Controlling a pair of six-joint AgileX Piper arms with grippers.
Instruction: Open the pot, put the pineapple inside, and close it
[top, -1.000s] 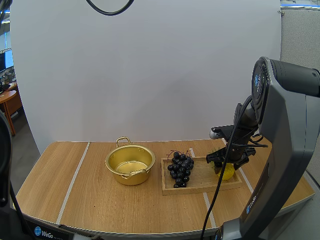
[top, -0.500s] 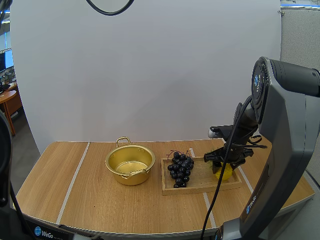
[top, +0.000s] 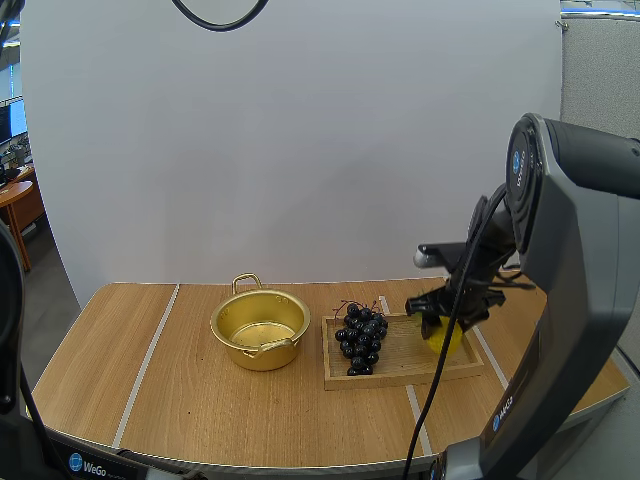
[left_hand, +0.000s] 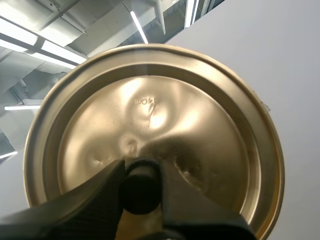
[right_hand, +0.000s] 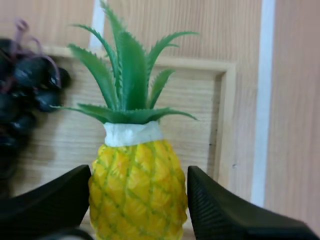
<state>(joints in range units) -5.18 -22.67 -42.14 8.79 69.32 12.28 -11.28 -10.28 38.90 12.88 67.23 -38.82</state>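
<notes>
- High view: a wooden counter (top: 200, 400) crossed by pale stripes (top: 150, 355) stands before a plain white screen (top: 300, 150).
- The golden pot (top: 260, 328) sits left of the counter's middle. It is uncovered, its bare inside shows, and nothing lies in it.
- Just to the right of the pot lies a wooden tray (top: 400, 358). A bunch of dark grapes (top: 361, 338) rests on the tray's left part.
- The yellow pineapple (top: 444, 340) is over the tray's right part, well apart from the pot. The right gripper (top: 440, 318) comes down on it from above.
- From this angle it cannot be told whether the fruit's base touches the tray.
- Left wrist view: the left gripper (left_hand: 141, 176) is clenched on the dark knob (left_hand: 140, 189) of the pot's lid (left_hand: 150, 120). One black finger presses each side of the knob.
- The lid is a round golden disc with a raised rim, and its broad face is turned toward the camera.
- Right wrist view: the pineapple (right_hand: 137, 187) stands upright between the right gripper's (right_hand: 139, 176) two black fingers (right_hand: 55, 200).
- The ribbed inner faces press against the fruit's yellow flanks on either side, so the gripper is grasping it.
- Green leaves rise from a white collar at the top of the fruit.
- Behind the fruit lies the tray (right_hand: 200, 100), with the grapes (right_hand: 20, 100) at its far end from the pineapple.
- Beyond the tray's rim runs the counter (right_hand: 295, 100) with two pale stripes (right_hand: 262, 100) along it.
</notes>
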